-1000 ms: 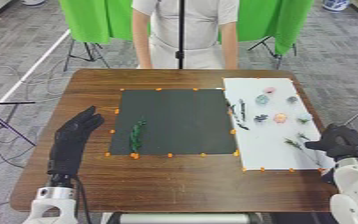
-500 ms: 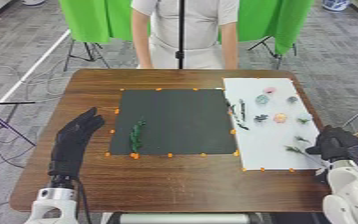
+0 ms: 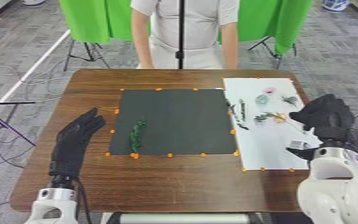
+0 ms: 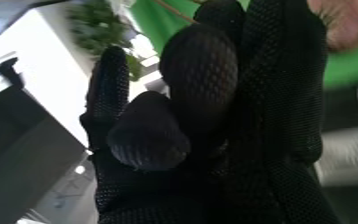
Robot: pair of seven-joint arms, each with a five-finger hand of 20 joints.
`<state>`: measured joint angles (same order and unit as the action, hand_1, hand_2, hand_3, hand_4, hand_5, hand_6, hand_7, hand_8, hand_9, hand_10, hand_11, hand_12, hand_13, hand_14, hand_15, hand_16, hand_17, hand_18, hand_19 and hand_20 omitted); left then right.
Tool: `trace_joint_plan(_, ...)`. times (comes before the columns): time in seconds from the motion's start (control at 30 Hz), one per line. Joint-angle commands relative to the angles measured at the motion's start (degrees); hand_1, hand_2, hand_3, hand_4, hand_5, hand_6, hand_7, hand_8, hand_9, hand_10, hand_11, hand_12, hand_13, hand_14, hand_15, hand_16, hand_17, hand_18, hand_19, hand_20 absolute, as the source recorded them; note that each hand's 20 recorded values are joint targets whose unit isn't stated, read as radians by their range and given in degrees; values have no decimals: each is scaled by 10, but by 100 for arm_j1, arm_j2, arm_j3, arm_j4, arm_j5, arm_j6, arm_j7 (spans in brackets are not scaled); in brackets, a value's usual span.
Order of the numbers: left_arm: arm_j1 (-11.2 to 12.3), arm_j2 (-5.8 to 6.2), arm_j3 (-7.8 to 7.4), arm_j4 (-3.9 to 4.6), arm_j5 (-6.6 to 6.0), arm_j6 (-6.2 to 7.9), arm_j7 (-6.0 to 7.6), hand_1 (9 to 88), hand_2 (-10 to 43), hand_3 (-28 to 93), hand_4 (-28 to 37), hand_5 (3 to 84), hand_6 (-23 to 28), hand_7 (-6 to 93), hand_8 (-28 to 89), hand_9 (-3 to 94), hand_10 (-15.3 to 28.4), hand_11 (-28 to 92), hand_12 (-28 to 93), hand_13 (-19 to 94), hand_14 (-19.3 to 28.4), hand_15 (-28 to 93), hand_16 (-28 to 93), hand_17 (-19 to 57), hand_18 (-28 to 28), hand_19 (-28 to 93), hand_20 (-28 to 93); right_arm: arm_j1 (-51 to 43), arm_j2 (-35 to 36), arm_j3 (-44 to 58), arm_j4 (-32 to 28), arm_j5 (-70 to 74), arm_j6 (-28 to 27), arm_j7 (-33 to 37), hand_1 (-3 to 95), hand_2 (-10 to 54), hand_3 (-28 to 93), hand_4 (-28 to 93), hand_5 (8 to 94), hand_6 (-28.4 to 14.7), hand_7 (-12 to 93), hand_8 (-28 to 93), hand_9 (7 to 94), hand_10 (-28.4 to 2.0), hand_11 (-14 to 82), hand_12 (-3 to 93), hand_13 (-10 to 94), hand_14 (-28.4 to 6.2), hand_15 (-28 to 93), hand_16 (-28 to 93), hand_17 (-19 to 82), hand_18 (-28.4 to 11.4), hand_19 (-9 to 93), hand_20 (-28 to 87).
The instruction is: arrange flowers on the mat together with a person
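At the right of the head view my right hand is mostly closed, fingers bent in towards the thumb, pinching a thin stem; a light pinch like this probably spares something so slender. My left hand lies straight-fingered at the left of the frame, likely out of the way while the right one works. Between them on the tabletop, the white board at right keeps the loose pieces spread, I judge, for easy picking: dark twigs, and farther up, a teal flower and a pink flower. The dark mat at centre bears one green sprig near its left edge, leaving room for mine. The head view gives me this layout; the right wrist view gives the stem up close, running out from between my fingers.
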<state>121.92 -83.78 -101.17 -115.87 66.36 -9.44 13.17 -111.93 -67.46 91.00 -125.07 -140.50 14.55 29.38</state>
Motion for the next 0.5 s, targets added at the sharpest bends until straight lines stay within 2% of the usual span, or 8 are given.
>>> trace_joint_plan(0.03,-2,77,3,-7,22,-89,-129,234,-71,674,-179,456,36,101,-44,429,128,123,174,333,165,118,66,34,130,20,180,703,-1361,-1171,192,136,117,-318,866,-95,-283,448,924,19,211,81,937,-91,468,182,797,-112,747,392,340,-199,688,450)
trace_joint_plan(0.17,31,138,29,-44,20,-26,-164,235,-71,674,-180,456,36,100,-44,428,127,121,175,332,164,114,66,35,128,16,179,917,-1595,-1572,461,374,4,-357,867,-95,-283,457,926,16,215,79,937,-92,478,183,794,-114,763,395,338,-202,695,455)
trace_joint_plan(0.2,-1,151,44,-20,21,-46,-166,235,-71,675,-180,455,36,100,-44,427,127,121,175,332,164,114,66,35,128,17,179,977,-1619,-1666,502,401,-31,-309,867,-95,-283,458,927,15,215,79,937,-92,481,183,794,-114,764,395,338,-203,696,456)
trace_joint_plan(0.37,61,178,57,-64,25,-22,-223,235,-70,674,-180,454,35,98,-43,426,127,120,176,329,163,111,67,34,128,16,179,1206,-1749,-2078,793,392,-388,-208,863,-95,-283,468,928,14,218,77,937,-90,488,182,795,-112,769,394,338,-204,700,458)
trace_joint_plan(0.5,86,191,56,-94,35,3,-219,235,-70,673,-179,452,34,98,-43,424,125,118,176,328,162,106,67,32,129,15,179,1275,-1800,-2254,955,433,-631,-29,860,-95,-283,470,932,13,223,75,937,-88,494,179,800,-111,770,392,340,-207,703,460)
